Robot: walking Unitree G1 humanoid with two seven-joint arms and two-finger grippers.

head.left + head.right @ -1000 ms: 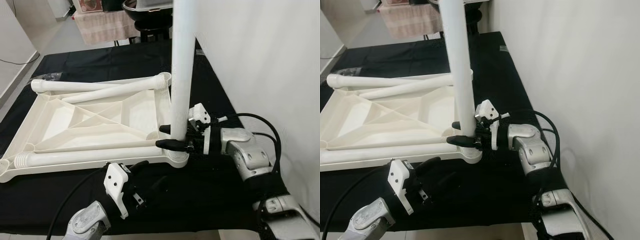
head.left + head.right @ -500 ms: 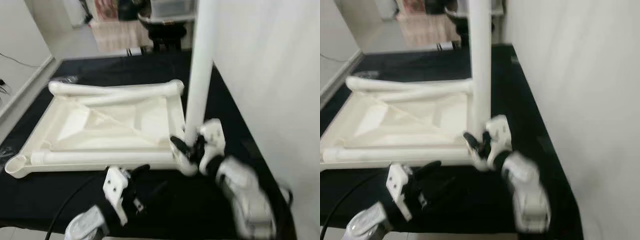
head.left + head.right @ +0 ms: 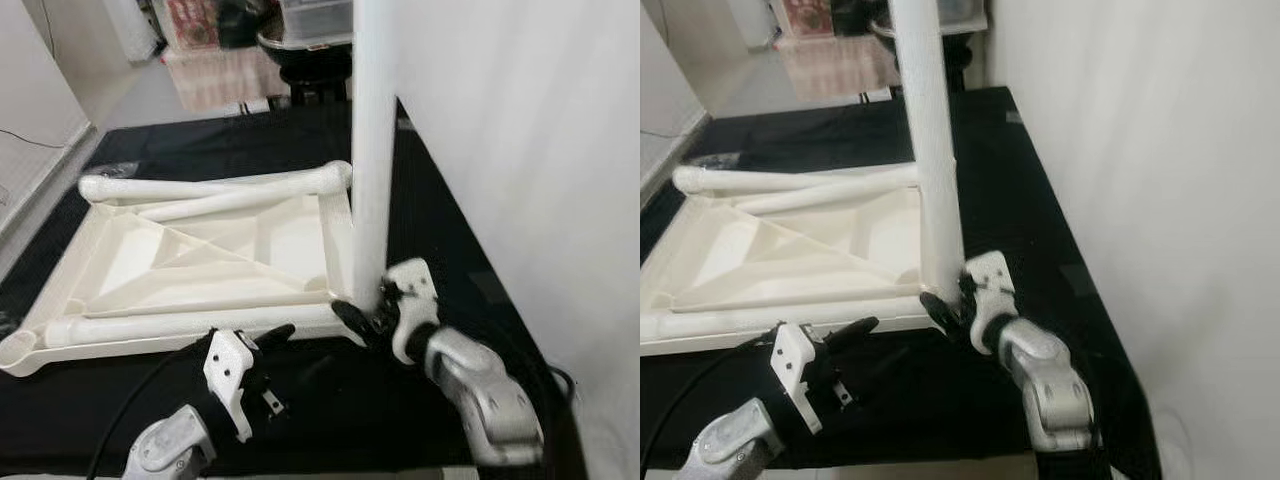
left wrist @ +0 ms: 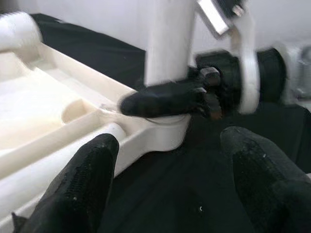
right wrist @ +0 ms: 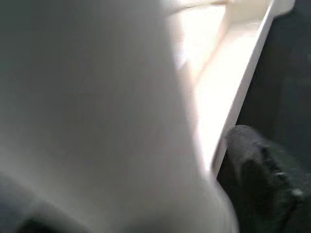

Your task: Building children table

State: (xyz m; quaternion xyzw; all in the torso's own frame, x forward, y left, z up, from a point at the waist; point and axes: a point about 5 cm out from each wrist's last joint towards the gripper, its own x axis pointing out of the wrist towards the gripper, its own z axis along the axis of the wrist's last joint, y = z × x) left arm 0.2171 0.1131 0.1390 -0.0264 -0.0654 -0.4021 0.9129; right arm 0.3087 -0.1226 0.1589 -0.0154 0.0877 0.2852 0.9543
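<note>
Where the black-covered bench [image 3: 440, 215] meets the white wall, the tabletop [image 3: 200, 260] lies upside down, its ribbed underside facing up. One leg [image 3: 372, 150] stands upright in the corner socket nearest the wall and the robot. Three more legs lie flat on the tabletop: one [image 3: 215, 185] along the far edge, one [image 3: 235, 200] slanted just beside it, and one [image 3: 190, 325] along the near edge.

The right gripper [image 3: 372, 308] is at the base of the upright leg, its black fingers [image 4: 160, 102] closed around the leg just above the socket. In the right wrist view the leg sits very close and blurred, with one dark finger [image 5: 262, 170] beside it and the tabletop's edge beyond.

The left gripper [image 3: 275, 345] hovers low over the black cloth just in front of the tabletop's near edge, close to the same corner. Its two fingers [image 4: 82, 179] are spread wide apart and hold nothing; between them the left wrist view shows the socket, the leg's base and the right gripper clamped on it.

Beyond the bench's far end stand a dark stool [image 3: 310, 60] and a low table draped with a pinkish cloth.
</note>
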